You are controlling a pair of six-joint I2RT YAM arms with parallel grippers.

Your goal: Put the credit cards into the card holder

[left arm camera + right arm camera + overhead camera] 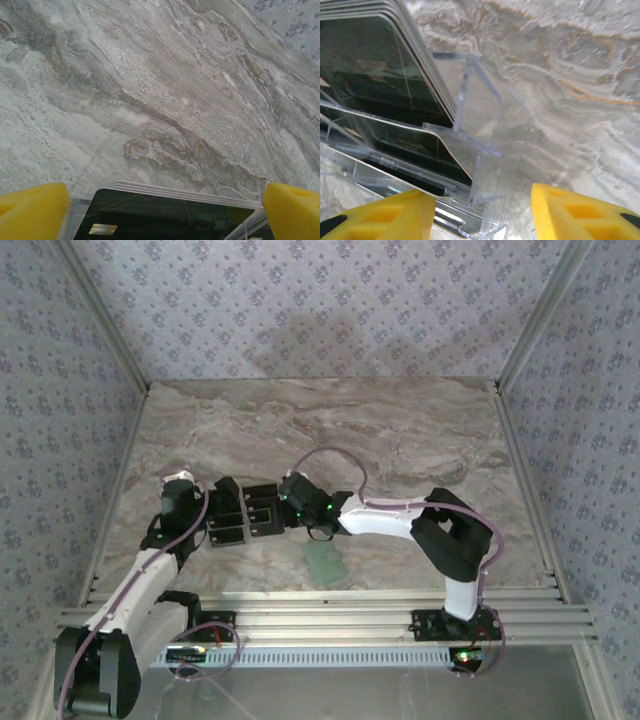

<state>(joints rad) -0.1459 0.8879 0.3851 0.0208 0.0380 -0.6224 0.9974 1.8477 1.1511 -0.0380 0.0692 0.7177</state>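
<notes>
Counting one small pale-green squarish soft wallet (325,562): lying flat on the grey-veined marble tabletop (420,430), toward the near edge, between the two arm bases and apart from the cards.

Counting the thin black rectangular cards (375,70) by stacks rather than singly. Showing as several dark groups from above, left of centre, sitting in a clear stepped acrylic stand (480,165). Showing as two stacks in the right wrist view, one tier above the other, each fanning several pale edges, too tightly packed for an exact count.

Counting two grippers, both at the stand.

Left gripper (162,210): gaping fully wide, its yellow foam fingers (32,210) standing either side of one card stack's upper edge, clamping nothing. Contact with the stand not being clear.

Right gripper (482,212): standing roughly half open, straddling a corner of the clear stand, with one finger just beside the lower tier and the other apart from it. Gripping nothing, as far as can be seen.
</notes>
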